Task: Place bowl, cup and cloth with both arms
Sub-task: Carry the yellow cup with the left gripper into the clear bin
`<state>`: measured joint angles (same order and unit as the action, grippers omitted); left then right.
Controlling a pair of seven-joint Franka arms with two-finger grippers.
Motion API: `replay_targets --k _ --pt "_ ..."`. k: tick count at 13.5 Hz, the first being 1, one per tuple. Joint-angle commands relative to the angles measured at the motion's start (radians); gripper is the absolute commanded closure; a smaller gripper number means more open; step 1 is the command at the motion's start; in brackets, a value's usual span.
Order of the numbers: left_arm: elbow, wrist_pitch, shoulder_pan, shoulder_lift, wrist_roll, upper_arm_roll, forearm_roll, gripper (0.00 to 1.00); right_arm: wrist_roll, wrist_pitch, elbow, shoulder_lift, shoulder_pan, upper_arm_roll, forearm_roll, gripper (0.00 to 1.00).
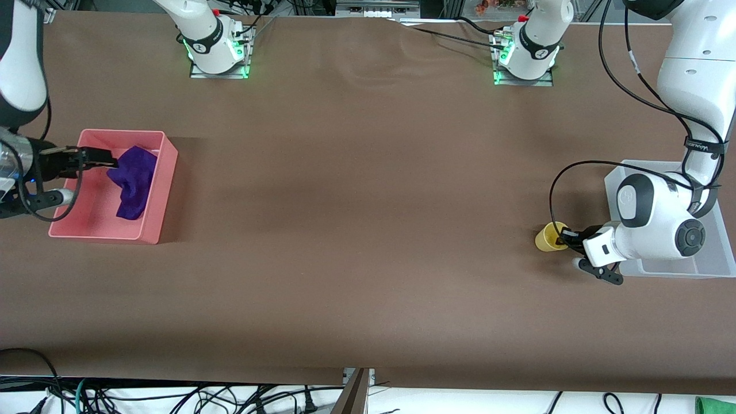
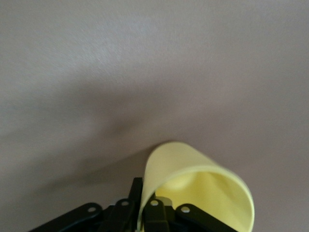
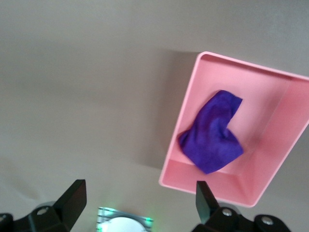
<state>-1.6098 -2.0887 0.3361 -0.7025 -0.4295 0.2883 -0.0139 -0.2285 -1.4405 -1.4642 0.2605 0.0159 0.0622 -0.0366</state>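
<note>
One fuzzy purple cloth (image 1: pixel 133 182) in pink tray (image 1: pixel 158 198); smooth yellow cup (image 1: pixel 547 236)

Pink bin (image 1: pixel 155 190): on the table (image 1: pixel 356 230), at the right arm's end.
Clear bin (image 1: pixel 713 241): at the left arm's end.

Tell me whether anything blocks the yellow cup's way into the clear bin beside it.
Nothing visible does. The left gripper is shut on the cup, right beside the clear bin; only the left arm's own wrist lies over that bin.
</note>
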Motion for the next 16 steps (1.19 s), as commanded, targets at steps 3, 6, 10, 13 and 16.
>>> replay_targets --k 3,6,10,13,16 --pt "0.033 0.240 0.027 0.177 -0.110 -0.017 -0.086 1.00 0.071 0.040 0.111 -0.062 -0.013 -0.024 0.017 0.00" --pt "0.021 0.325 0.118 0.260 -0.300 -0.023 -0.240 1.00 0.067 0.035 0.124 -0.099 -0.013 -0.022 0.024 0.00" --pt "-0.027 0.282 0.230 0.255 -0.380 -0.020 -0.393 1.00 0.086 0.041 0.104 -0.099 0.001 -0.027 0.067 0.00" --pt "-0.065 0.213 0.261 0.242 -0.383 -0.017 -0.391 0.00 0.132 0.052 0.110 -0.089 0.001 -0.025 0.061 0.00" --pt "-0.045 0.274 0.255 0.268 -0.385 0.026 -0.387 0.00 0.127 0.045 0.122 -0.078 0.001 -0.027 0.063 0.00"
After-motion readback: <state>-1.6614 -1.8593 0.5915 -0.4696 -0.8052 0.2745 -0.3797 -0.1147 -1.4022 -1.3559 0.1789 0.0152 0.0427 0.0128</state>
